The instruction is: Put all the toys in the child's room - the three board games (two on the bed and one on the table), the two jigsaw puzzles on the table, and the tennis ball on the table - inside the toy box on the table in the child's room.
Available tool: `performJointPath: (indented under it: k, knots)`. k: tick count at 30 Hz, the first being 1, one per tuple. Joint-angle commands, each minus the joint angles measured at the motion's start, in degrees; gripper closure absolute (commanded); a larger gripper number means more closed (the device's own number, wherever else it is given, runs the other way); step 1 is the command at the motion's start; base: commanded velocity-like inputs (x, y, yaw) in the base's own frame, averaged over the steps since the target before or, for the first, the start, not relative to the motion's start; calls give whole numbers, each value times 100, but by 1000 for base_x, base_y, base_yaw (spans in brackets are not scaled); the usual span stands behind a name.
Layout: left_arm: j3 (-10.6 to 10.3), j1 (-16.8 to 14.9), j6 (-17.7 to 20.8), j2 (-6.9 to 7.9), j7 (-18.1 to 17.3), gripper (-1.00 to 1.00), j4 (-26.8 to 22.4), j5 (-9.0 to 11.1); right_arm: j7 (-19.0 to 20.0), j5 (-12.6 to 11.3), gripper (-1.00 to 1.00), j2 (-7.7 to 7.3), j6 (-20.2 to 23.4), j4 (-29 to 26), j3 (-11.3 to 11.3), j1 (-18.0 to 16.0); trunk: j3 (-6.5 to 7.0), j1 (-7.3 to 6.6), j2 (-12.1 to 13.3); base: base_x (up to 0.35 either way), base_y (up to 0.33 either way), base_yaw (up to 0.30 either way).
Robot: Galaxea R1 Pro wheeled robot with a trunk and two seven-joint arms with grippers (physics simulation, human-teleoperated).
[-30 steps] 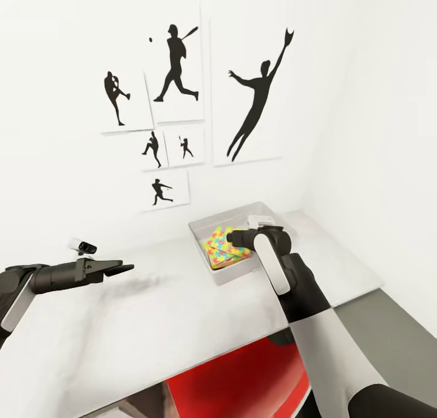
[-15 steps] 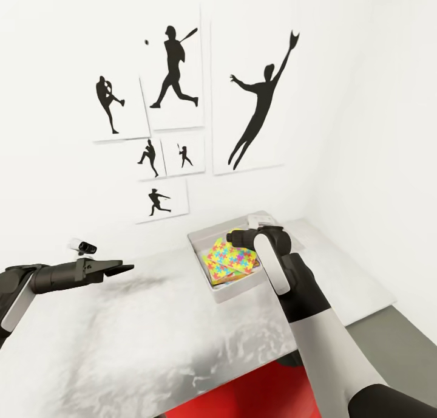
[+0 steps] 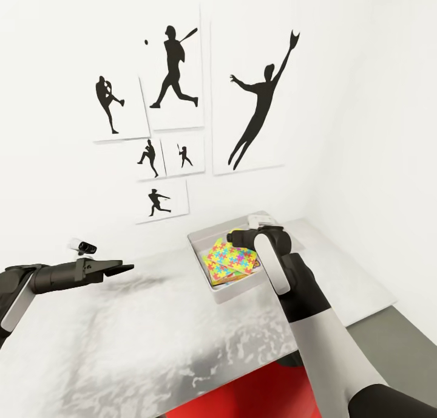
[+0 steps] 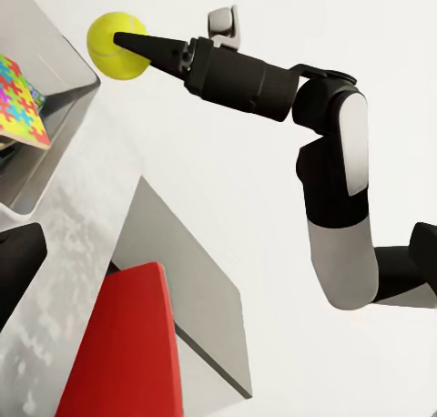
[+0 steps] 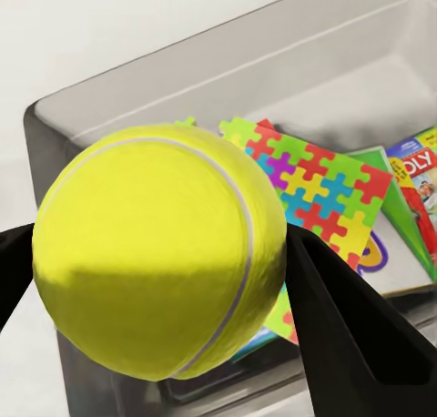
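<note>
right gripper (image 5: 173, 280) clamped on tennis ball (image 5: 164, 253), above toy box (image 3: 203, 236) at 1 o'clock | left gripper (image 3: 118, 268) open, empty, 10 o'clock | step: ball drop | next: part fingers over jigsaw puzzles (image 3: 233, 261)

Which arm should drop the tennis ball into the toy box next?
Right. The right gripper holds the tennis ball above the toy box; the left gripper is empty, off to the side.
</note>
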Motion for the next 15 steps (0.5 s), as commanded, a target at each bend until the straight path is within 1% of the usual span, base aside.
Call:
performJointPath:
  k: [1,4,8,11,15]
  knots:
    - [-3,-4,62,3,-16,-100,-1,6,-70,-77,100,-2,3,1,1,-6,-12,4,-12,0,0,0]
    - [-3,-5,60,3,-15,-100,-1,8,-72,-82,100,-4,2,29,-64,-6,-12,4,-12,0,0,0]
    - [-3,-6,59,2,-19,-100,-1,7,-83,-88,100,1,40,142,-235,-120,-12,4,-12,0,0,0]
    - [-3,-6,61,2,-21,-100,-1,8,-92,-91,100,-5,51,344,-295,-351,-12,4,-12,0,0,0]
    - [-3,-4,59,3,-21,-100,-1,9,-94,-92,100,-44,2,843,-378,-651,-12,4,-12,0,0,0]
